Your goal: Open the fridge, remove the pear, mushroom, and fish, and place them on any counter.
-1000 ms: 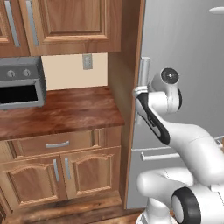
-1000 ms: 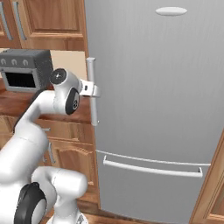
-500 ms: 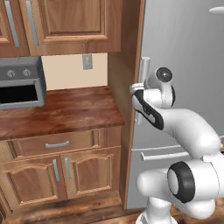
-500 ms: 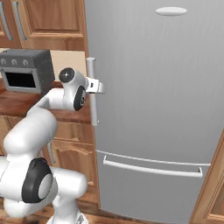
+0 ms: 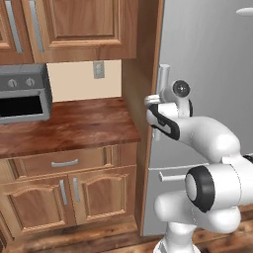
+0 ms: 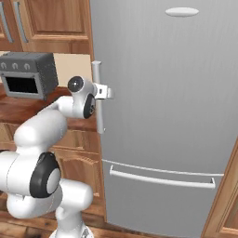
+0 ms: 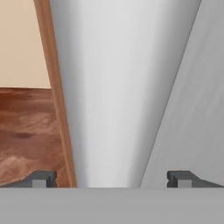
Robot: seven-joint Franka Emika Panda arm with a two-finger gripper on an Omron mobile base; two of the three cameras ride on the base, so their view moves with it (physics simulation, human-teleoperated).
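Note:
The fridge (image 5: 212, 59) (image 6: 176, 93) stands with its door closed, so the pear, mushroom and fish are hidden. My gripper (image 6: 106, 91) (image 5: 157, 103) is at mid-height on the vertical silver handle (image 6: 97, 74) (image 5: 163, 76). In the hand view the handle (image 7: 118, 87) fills the space between my two fingertips (image 7: 43, 178), and the gripper (image 7: 111, 178) is open around it without pinching it. The dark wood counter (image 5: 74, 126) (image 7: 22, 131) lies just left of the fridge.
A grey toaster oven (image 5: 22, 96) (image 6: 28, 74) sits on the counter's left part. Wooden wall cabinets (image 5: 74, 24) hang above, base cabinets (image 5: 74, 192) below. A wooden side panel (image 5: 143, 148) separates counter and fridge. The lower drawer's bar handle (image 6: 160, 179) runs across below.
The elbow has risen and the hand has pushed in closer to the fridge handle, bringing the fingers to either side of it. The jaws have stayed wide apart.

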